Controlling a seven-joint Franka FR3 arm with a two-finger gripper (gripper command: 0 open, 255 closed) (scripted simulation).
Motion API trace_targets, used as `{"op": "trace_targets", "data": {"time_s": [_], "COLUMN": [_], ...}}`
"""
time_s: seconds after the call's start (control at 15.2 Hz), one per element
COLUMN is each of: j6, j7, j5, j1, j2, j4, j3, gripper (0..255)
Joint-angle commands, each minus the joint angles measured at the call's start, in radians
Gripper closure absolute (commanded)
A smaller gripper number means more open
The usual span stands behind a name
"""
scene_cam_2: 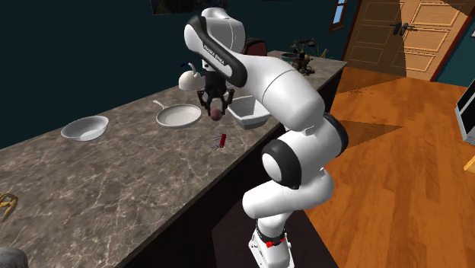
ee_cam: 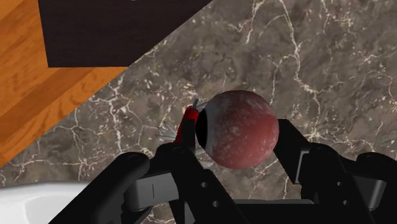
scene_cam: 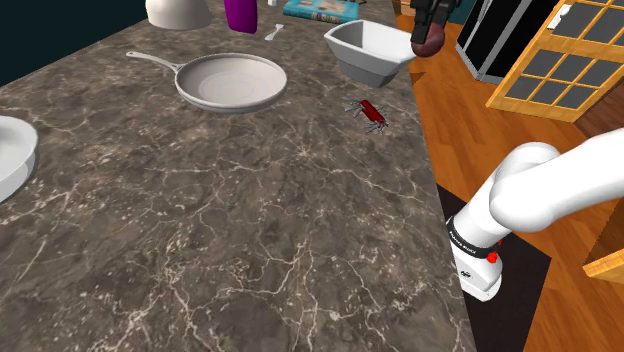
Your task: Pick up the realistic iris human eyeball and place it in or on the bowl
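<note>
Dark marble counter (scene_cam: 200, 290) runs across the near side. On it, from the left: a round white dish (scene_cam: 10, 150), a pale frying pan (scene_cam: 230, 82), a small red pocket knife (scene_cam: 372, 112) and a square white bowl (scene_cam: 370, 50) farther back. Just right of that bowl the black gripper (scene_cam: 429, 32) clasps the reddish eyeball (scene_cam: 430, 43) aloft, over the counter's right edge.

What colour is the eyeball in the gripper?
Mottled dark red eyeball, black patch on one side; clearest in the wrist view.
</note>
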Motion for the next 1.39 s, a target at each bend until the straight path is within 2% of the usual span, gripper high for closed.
{"op": "trace_targets", "data": {"time_s": [0.0,0.73,1.06,1.32], "j6": [0.008,0.009,-0.012,-0.049], "j7": [-0.045,-0.273,-0.372,-0.449], "j5": [-0.028,-0.138,-0.162,-0.165], "j1": [-0.011,-0.074,-0.108,-0.143], "j2": [0.034,0.279,0.428,0.574], "j4": [0.018,0.237,0.401,0.581], "j3": [-0.030,-0.180,-0.239,-0.281], "gripper": [255,255,255,255]}}
